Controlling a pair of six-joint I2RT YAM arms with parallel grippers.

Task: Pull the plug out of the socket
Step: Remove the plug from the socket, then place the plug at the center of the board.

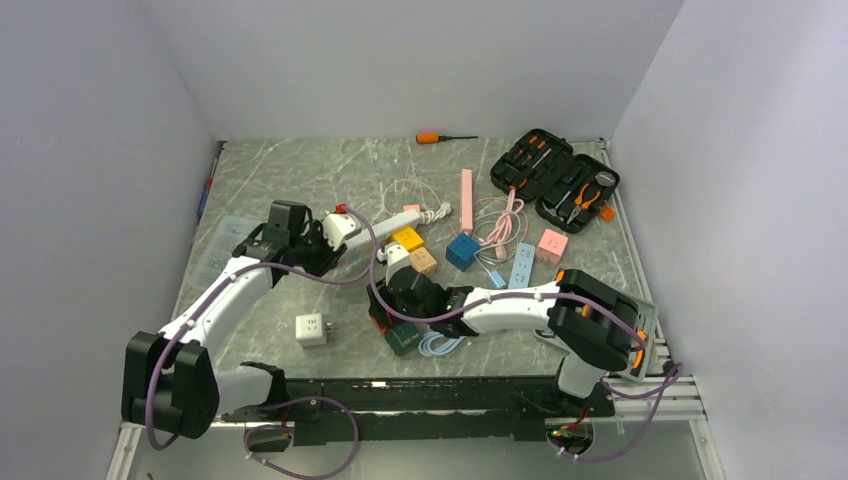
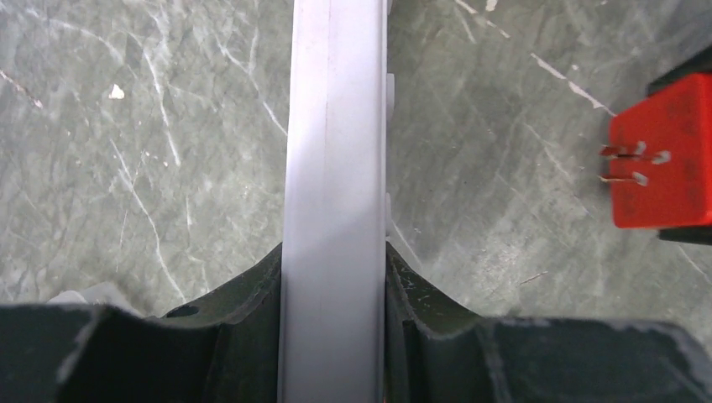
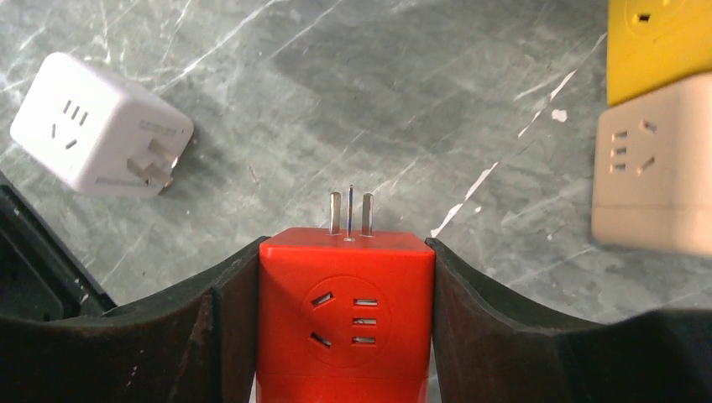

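My left jaws clamped the white power strip [image 2: 334, 168] between them, my right jaws gripped the red plug [image 3: 346, 311], prongs bare ahead and free, so I judged only setting it down remained.

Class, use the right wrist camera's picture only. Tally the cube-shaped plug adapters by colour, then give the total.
Red adapter: 1
White adapter: 1
Yellow adapter: 1
Beige adapter: 1
Total: 4
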